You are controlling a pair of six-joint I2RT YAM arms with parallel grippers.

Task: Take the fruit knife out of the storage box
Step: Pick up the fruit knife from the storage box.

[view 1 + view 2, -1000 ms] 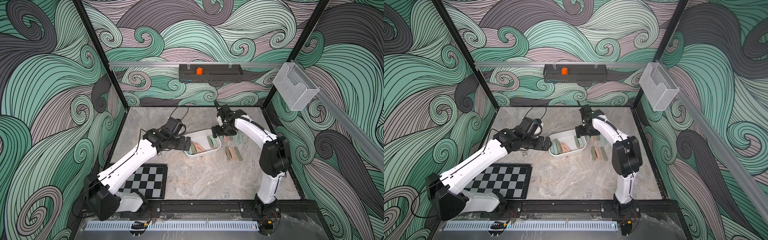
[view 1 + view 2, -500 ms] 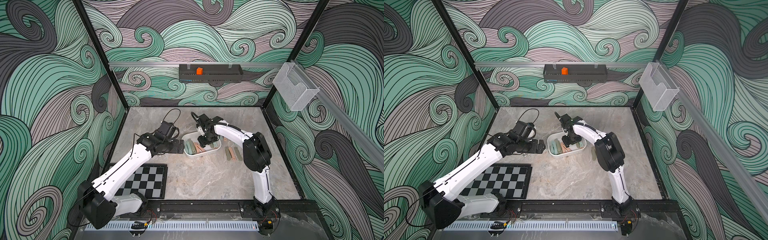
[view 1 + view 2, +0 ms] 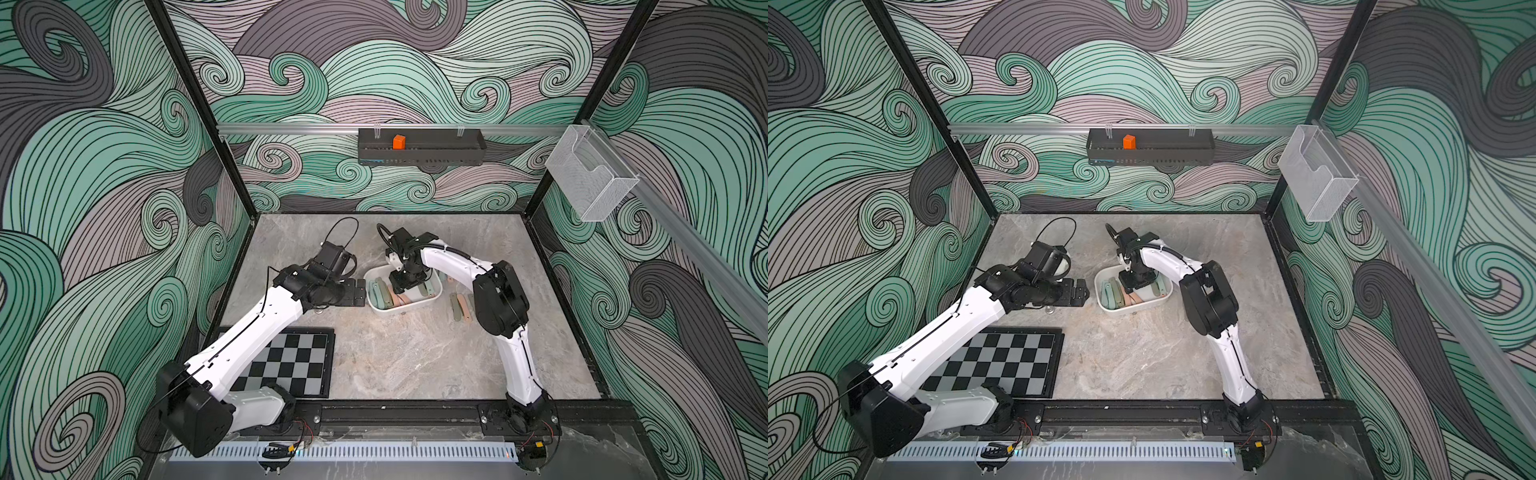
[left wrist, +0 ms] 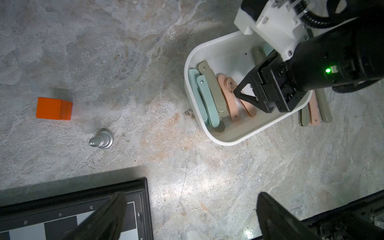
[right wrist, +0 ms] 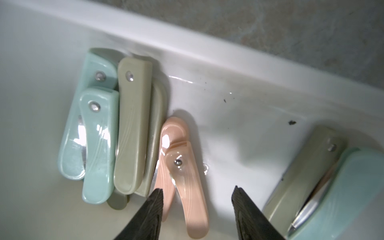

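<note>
We saw the right gripper (image 5: 197,190) down in the white storage box (image 4: 209,133), jaws apart, straddling a pink fruit knife (image 5: 187,172), not clamped on it. Box sat mid desk (image 3: 395,361); teal knives (image 5: 97,145) and olive knives (image 5: 131,135) lay left of the pink one. The left gripper (image 4: 191,195) hung released just left of the box.

The storage box (image 4: 228,142) is plain white. Its fruit knives (image 4: 212,91) have mint-green, olive-grey and peach-pink handles. The table (image 3: 395,365) is marbled grey; the walls (image 3: 104,166) swirl in teal, mauve and charcoal lines. The chessboard (image 3: 299,365) checks black and grey; the block (image 4: 54,108) is orange.
</note>
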